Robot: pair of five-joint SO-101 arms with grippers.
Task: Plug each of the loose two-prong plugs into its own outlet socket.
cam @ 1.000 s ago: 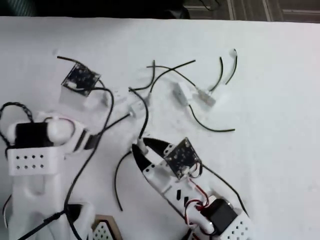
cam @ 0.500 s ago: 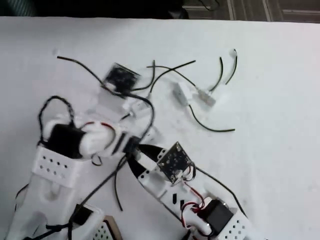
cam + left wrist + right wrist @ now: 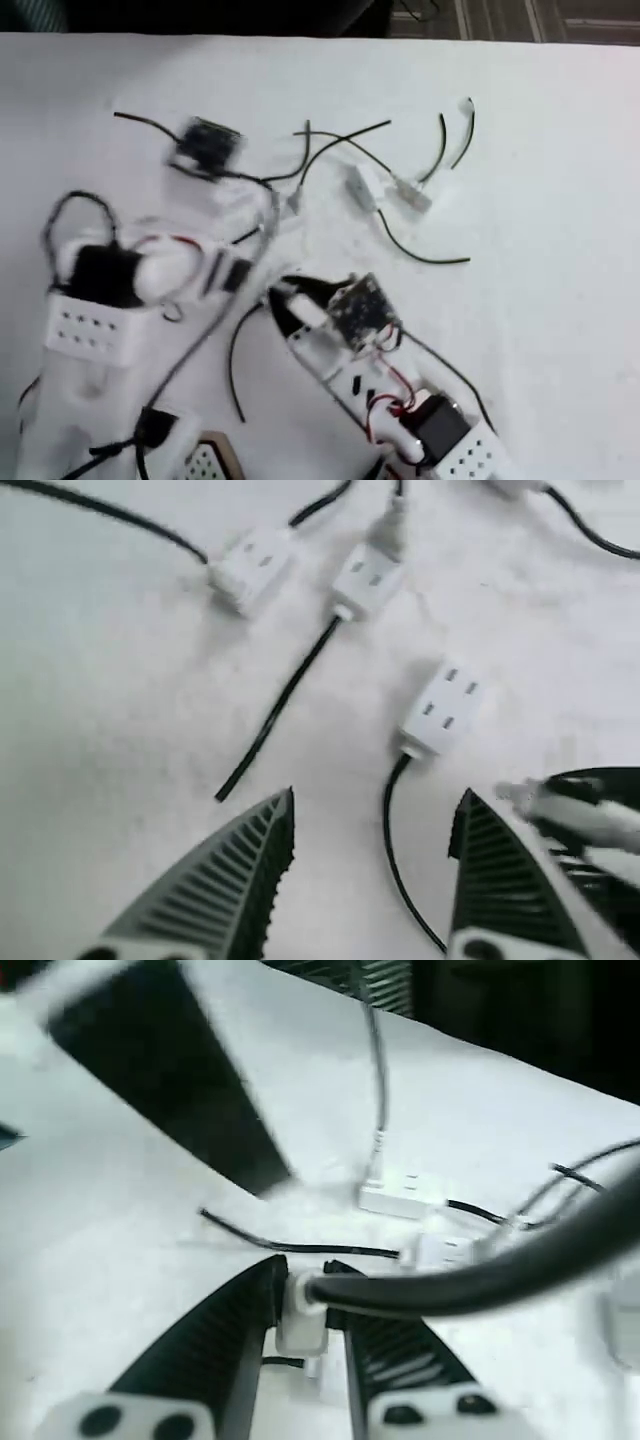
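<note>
High view: right gripper (image 3: 285,297) clamps 1 plug (image 3: 300,306), close to the sockets (image 3: 365,188) beyond. Left wrist view: left gripper (image 3: 375,798) gapes wide and empty, a socket (image 3: 440,710) just ahead. Right wrist view: plug pinched between closed fingers, not yet seated; some of the work apparently remains.

Work surface: a white table (image 3: 560,300) with a matt finish, running the full width of the high view. Its far edge is straight, and the room behind it is dark. Past the far right corner there is a strip of brown floor (image 3: 500,18) with pale lines. Past the far left corner sits a teal striped item (image 3: 22,14), identity not determinable. In the right wrist view, a grey ribbed panel (image 3: 385,982) stands in the dark beyond the table.
</note>
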